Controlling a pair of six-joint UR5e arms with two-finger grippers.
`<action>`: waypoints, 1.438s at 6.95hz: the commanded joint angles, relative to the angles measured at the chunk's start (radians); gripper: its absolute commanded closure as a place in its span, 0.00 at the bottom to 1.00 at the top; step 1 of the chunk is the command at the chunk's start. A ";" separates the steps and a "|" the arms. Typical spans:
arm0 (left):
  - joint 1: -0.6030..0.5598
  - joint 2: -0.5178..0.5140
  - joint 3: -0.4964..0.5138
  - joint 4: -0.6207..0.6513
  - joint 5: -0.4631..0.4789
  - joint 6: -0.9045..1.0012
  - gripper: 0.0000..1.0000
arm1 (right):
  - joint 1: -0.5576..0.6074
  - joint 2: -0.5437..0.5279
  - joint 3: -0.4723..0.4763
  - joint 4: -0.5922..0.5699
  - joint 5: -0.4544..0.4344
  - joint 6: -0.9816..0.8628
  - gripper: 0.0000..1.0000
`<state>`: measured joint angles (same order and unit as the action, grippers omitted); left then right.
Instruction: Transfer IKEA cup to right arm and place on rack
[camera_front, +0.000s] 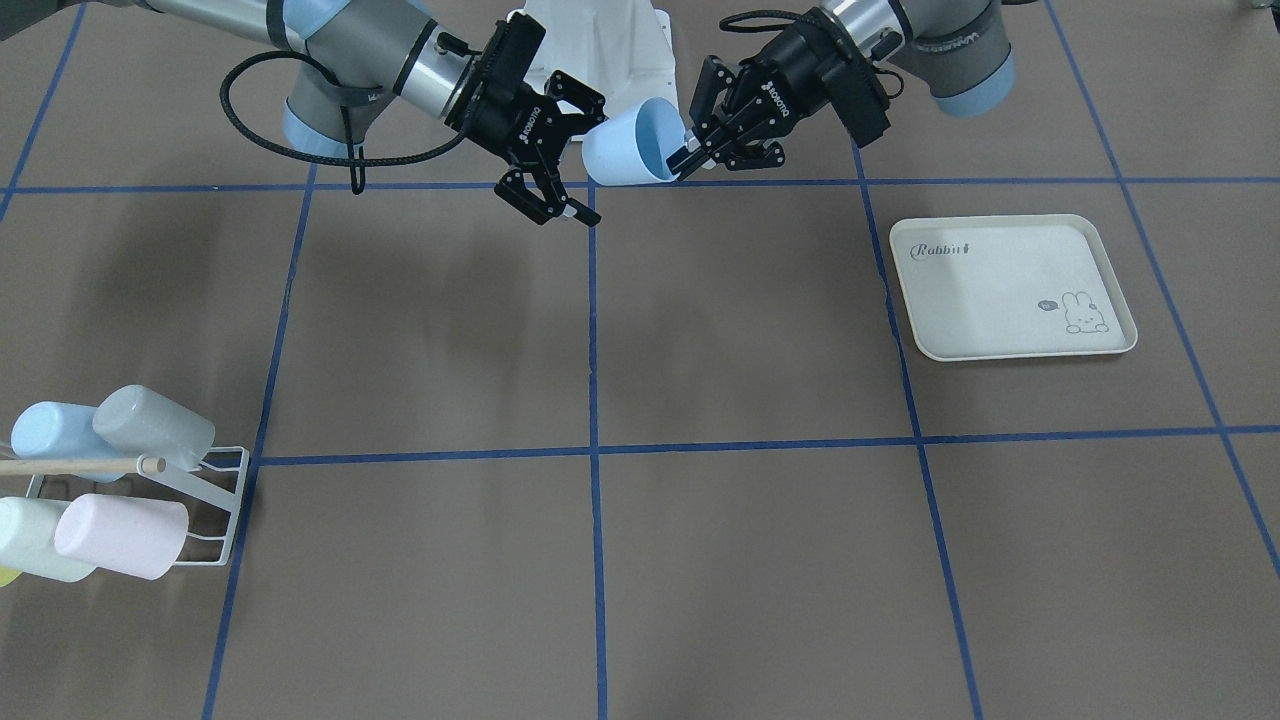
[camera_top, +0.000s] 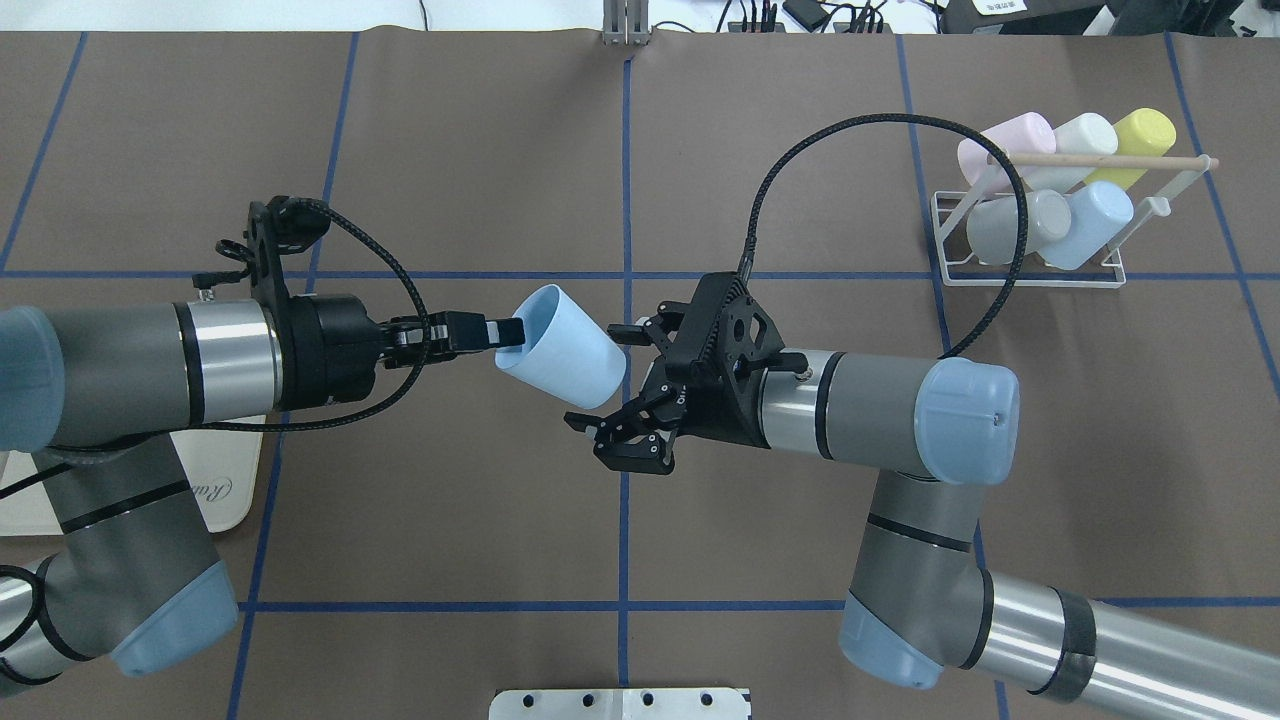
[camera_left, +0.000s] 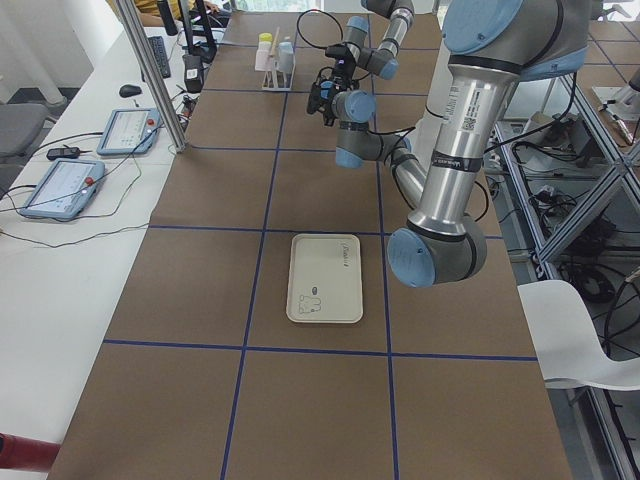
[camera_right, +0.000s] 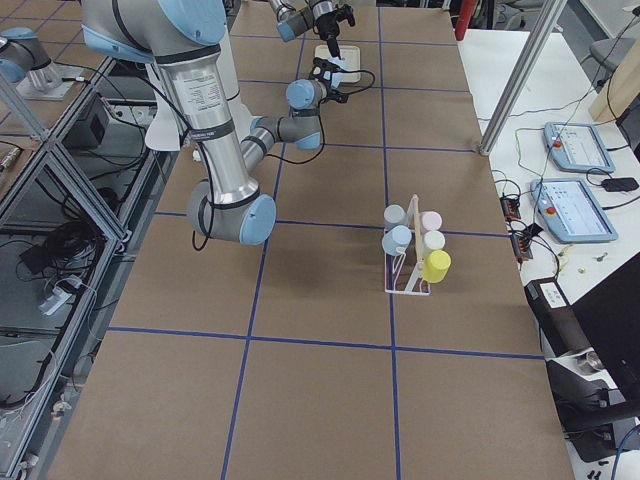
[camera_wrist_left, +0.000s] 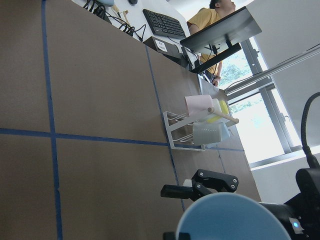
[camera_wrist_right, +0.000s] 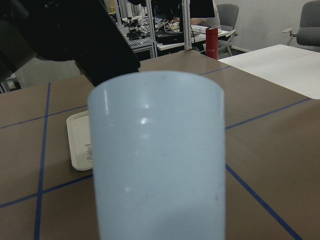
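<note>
- IKEA cup (camera_top: 560, 345): pale blue, held in the air over the middle of the bench (camera_top: 450, 150), close to its centre blue tape line (camera_top: 627, 200). It lies tilted, with the mouth towards the left gripper and the base towards the right gripper.
- Left gripper (camera_top: 510, 333): fingers (camera_top: 470, 330) drawn narrow, pinching the cup's wall at the rim. It alone carries the cup.
- Right gripper (camera_top: 603, 380): fingers (camera_top: 630, 330) spread wide. The cup's base sits at their tips, one finger just beside its upper edge and the other well below it. Contact cannot be told.
- Rack (camera_top: 1040, 283): white wire, far on the right arm's side, well apart from both grippers. It carries five cups under a wooden dowel (camera_top: 1100, 160).
- Tray (camera_front: 1010, 285): cream, rabbit print, flat on the bench on the left arm's side.
</note>
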<state>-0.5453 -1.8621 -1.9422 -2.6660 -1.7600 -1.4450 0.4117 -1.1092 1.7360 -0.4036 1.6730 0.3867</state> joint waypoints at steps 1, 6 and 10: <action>0.002 -0.011 0.031 0.000 0.004 0.002 1.00 | -0.002 0.000 -0.001 0.009 -0.001 0.000 0.04; 0.036 -0.023 0.043 0.000 0.042 0.002 1.00 | -0.004 0.000 -0.001 0.011 -0.001 -0.002 0.21; 0.035 -0.023 0.037 -0.003 0.046 0.005 0.00 | 0.004 -0.008 0.008 0.009 -0.041 -0.019 0.83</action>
<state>-0.5093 -1.8853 -1.9015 -2.6675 -1.7228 -1.4390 0.4153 -1.1140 1.7433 -0.3931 1.6458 0.3700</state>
